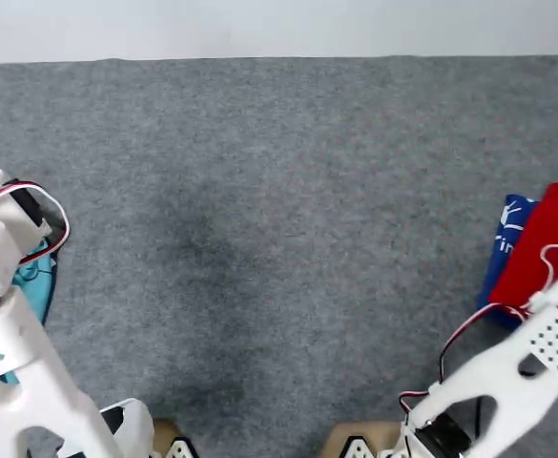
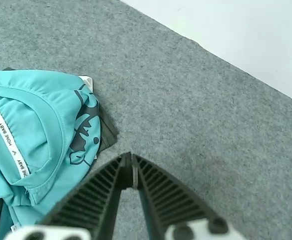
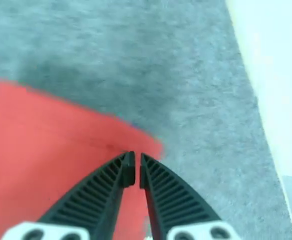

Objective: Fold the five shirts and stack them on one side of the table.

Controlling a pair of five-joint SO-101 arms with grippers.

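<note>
Grey mat [image 1: 288, 191] on table. Left gripper [image 2: 132, 172], right gripper [image 3: 135, 172]: jaws together, empty. Risk: right snags red shirt [image 1: 555, 229], frame right, unfolding it.

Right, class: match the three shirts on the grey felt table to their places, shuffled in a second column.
Things
1. teal cloth shirt with dark print
2. red cloth shirt
3. blue cloth shirt with white print

Places
a. peeking out from under the red one
b. by the right arm, lying on top
c. by the left arm

Pairs: 1-c, 2-b, 3-a
</note>
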